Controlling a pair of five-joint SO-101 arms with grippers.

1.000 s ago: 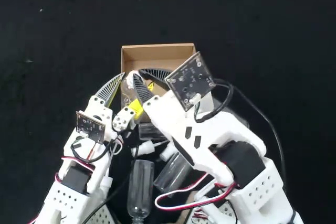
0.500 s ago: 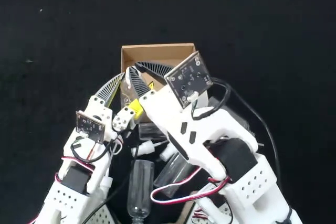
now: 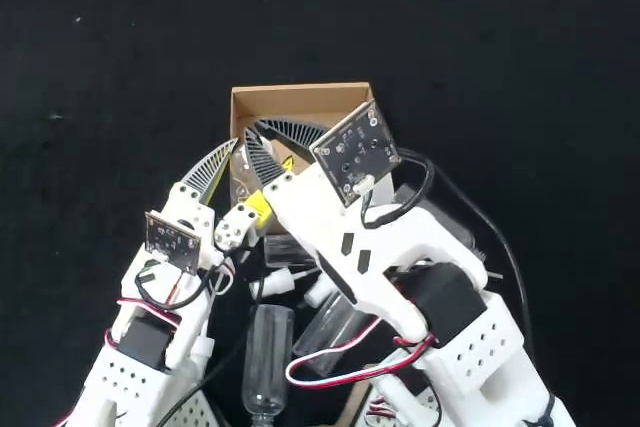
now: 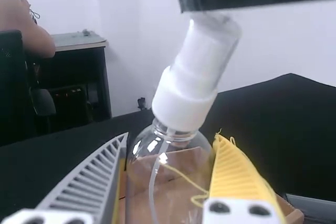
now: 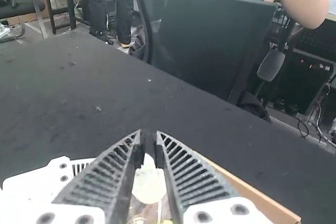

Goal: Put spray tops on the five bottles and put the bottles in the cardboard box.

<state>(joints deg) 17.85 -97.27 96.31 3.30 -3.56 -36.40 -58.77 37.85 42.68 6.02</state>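
While I am pinching the clear plastic bottle between the grey and yellow fingers of my left pincer, my right pincer is pressing on its white spray top from above, ribbed black fingers closed together on top of the cap. I am holding the bottle tilted over the near part of the brown cardboard box, which is sitting on the black desk just beyond both arms. The top is sitting on the neck, its thin tube hanging down inside the bottle, though I cannot tell whether it is fully seated (the collar is looking slightly cocked to me). So I am judging this bottle to be mid-capping, with its drop into the box yet to come. A bare clear bottle and a second bare bottle are lying uncapped on the desk between my arms, and the small white parts beside them are probably loose spray tops waiting. My arms are hiding most of the box's inside, so I cannot tell how many finished bottles are lying there; at least three are left to finish.
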